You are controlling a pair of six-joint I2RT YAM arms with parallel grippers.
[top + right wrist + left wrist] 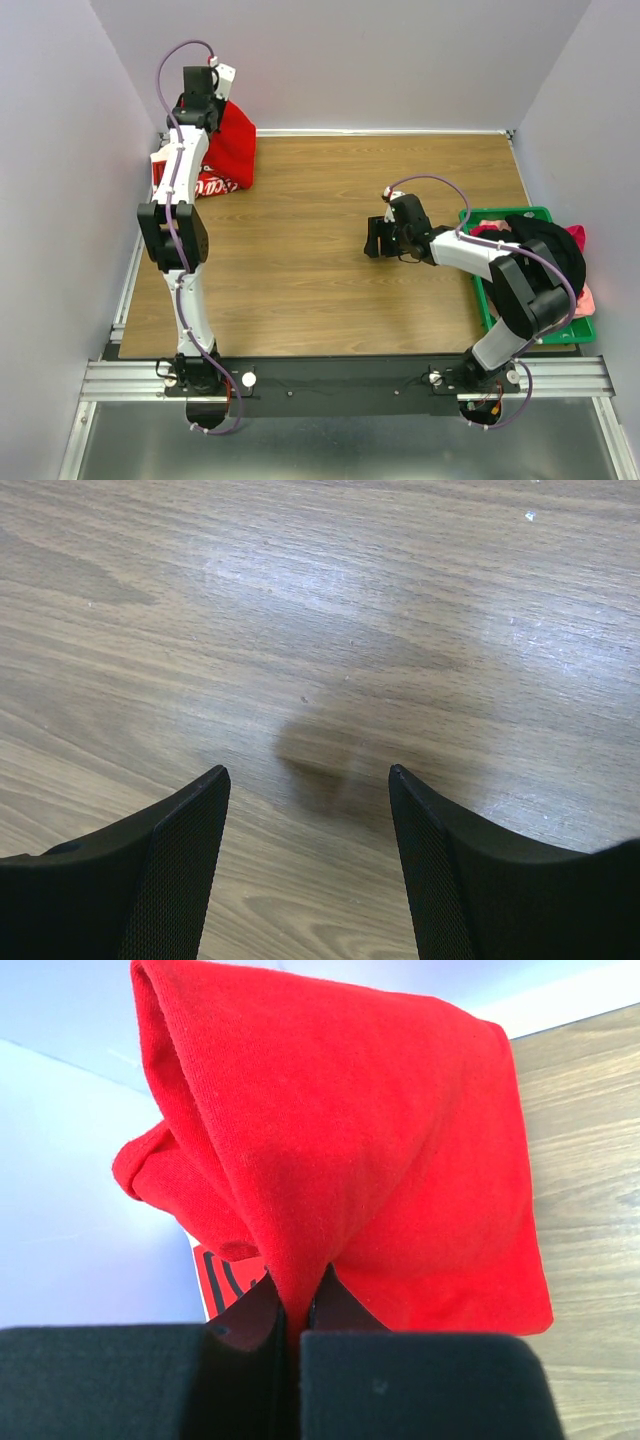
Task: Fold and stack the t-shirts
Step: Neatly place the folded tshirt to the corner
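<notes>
Bolted at the near edge, the two arms reach out over the wooden table (330, 200). At its right edge stands a green crate (500, 211) with more cloth heaped in it, partly hidden by the right arm's elbow.

The plain red t-shirt (235, 145) is in the far left corner, bunched into a rough folded packet and held up. Below it, on the table and partly covered, lies the lettered t-shirt (215, 185), white script showing at its near end.

The left gripper (298, 1305) is closed tight on a ridge of the plain shirt. The right gripper (308, 775) hangs low over bare wood near the table's middle, fingers spread wide with nothing between them.

This looks like the stacking step, with the plain shirt carried over the lettered one. The next move probably calls for lowering it so its edges sit square on the shirt beneath. Then the jaws should part without dragging the fold loose.

Only the left wrist view shows the pinch itself and how the cloth drapes from it. From overhead, the arm hides that. Only the overhead view shows the lettering and the crate. The right wrist view confirms an empty grasp.
</notes>
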